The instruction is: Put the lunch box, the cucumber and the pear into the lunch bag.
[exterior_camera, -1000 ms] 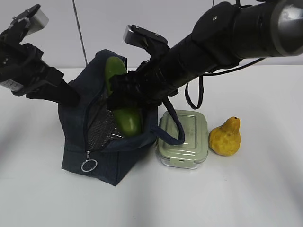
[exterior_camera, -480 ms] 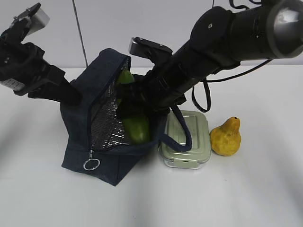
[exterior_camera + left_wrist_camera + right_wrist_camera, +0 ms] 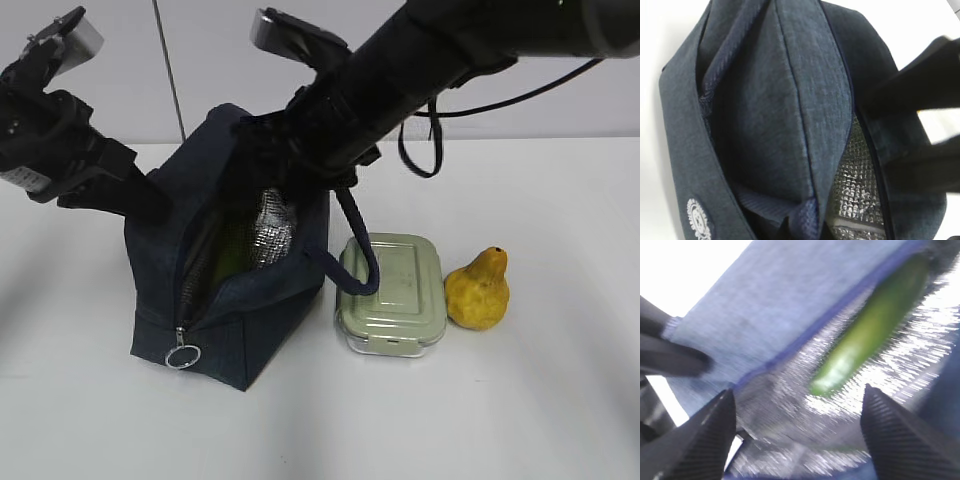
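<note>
Cucumber (image 3: 867,330): lay inside lunch bag (image 3: 240,310).
Lunch box (image 3: 392,295), pear (image 3: 477,290): on table, unpacked.
Right gripper (image 3: 797,427): spread wide, empty.
Left gripper: pinched narrow, apparently on bag's edge.

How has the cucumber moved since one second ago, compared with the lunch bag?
Yes. The cucumber has dropped down inside the lunch bag; earlier it stuck out above the bag's opening, held by the right hand, which is now open.

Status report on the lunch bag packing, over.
Right gripper open, empty. Cucumber inside lunch bag. Lunch box, pear on table. Bag's handle draped over box.
</note>
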Motion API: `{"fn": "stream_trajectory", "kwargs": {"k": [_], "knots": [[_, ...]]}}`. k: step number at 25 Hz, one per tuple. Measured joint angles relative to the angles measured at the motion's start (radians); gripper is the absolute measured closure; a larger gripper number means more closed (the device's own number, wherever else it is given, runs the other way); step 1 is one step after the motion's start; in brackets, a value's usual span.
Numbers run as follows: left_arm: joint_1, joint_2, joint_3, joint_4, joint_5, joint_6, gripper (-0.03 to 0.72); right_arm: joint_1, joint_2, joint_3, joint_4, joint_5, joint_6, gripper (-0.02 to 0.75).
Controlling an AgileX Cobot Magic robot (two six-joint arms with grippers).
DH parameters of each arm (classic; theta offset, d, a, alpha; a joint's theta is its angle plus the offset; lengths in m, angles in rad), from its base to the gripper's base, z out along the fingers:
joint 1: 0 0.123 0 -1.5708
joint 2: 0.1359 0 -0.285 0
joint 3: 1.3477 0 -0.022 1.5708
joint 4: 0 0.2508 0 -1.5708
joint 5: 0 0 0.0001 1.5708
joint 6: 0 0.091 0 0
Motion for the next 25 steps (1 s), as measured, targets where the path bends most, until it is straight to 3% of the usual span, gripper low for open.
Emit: {"fn": "stream_trajectory", "kwargs": {"k": [8, 12, 18, 25], "knots": [[0.0, 0.0, 0.0, 0.005, -0.001, 0.0, 0.676, -0.07, -0.141, -0.005, -0.588, 0.185, 0.321, 0.163], [0.0, 0.0, 0.0, 0.006, -0.001, -0.001, 0.676, -0.092, -0.149, 0.005, -0.753, 0.259, 0.407, 0.167], [0.0, 0.0, 0.0, 0.008, 0.0, -0.001, 0.676, -0.165, -0.109, 0.066, -0.77, 0.297, 0.431, 0.167], [0.0, 0.0, 0.0, 0.008, 0.0, -0.002, 0.676, -0.305, -0.088, 0.139, -0.592, 0.297, 0.325, 0.167]]}}
